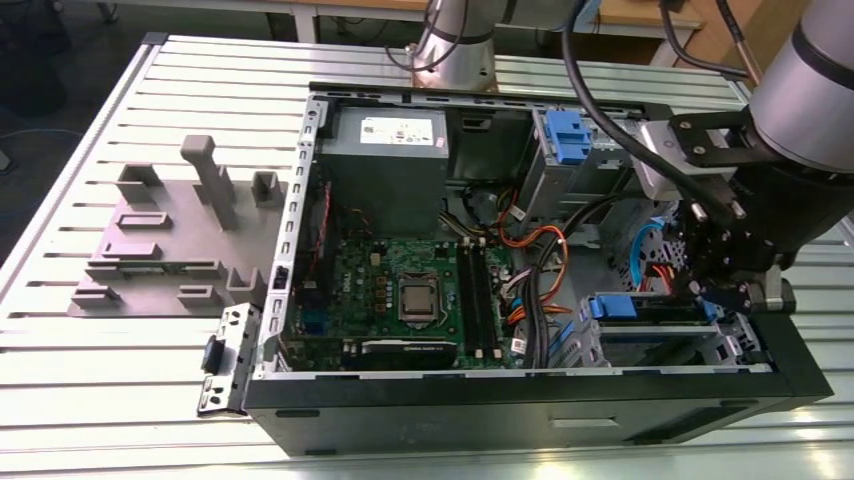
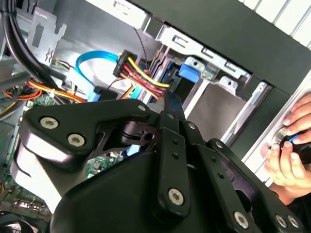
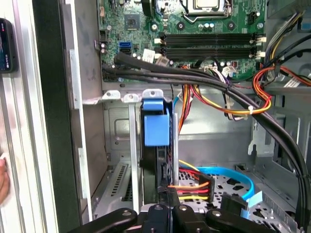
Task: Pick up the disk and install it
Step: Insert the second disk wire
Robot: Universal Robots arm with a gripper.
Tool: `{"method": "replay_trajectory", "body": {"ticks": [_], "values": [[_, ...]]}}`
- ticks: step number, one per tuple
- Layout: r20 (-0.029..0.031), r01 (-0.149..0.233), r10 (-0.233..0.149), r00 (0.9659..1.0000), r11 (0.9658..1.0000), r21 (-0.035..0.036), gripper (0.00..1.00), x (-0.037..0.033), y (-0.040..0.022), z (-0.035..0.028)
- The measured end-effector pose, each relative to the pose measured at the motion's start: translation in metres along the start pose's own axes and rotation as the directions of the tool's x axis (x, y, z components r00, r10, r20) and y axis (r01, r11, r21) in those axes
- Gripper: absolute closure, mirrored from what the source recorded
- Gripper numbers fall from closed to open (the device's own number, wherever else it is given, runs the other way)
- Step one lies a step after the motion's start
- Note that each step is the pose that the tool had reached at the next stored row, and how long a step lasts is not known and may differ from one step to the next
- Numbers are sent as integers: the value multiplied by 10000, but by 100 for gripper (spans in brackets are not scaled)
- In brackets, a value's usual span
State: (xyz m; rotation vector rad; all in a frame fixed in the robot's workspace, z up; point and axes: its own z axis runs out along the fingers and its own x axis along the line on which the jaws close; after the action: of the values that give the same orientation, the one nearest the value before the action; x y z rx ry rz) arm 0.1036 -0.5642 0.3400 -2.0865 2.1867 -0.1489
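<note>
While the open computer case [image 1: 534,400] lies on the slatted surface [image 1: 107,380], the arm's tool [image 1: 714,290] hangs inside its drive-bay corner.
The disk [image 3: 156,145] stands on edge in the drive cage, blue carrier tab showing; the tool is pressed together. A person's hand [image 2: 291,145] is beside the case.

hand [image 1: 731,292] fingertips hidden by its own body | disk [image 3: 156,127] mostly hidden in bay | person's hand [image 2: 290,145] cut by edge
</note>
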Motion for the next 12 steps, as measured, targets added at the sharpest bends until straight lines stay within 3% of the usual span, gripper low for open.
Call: {"method": "replay_trajectory", "body": {"ticks": [8,10,12], "values": [[16,-4,4,10000,10000,-16,89,1,26,-3],[19,-5,5,10000,9999,-140,89,1,25,-4],[16,-9,10,10000,9993,-366,89,1,25,-4]]}}
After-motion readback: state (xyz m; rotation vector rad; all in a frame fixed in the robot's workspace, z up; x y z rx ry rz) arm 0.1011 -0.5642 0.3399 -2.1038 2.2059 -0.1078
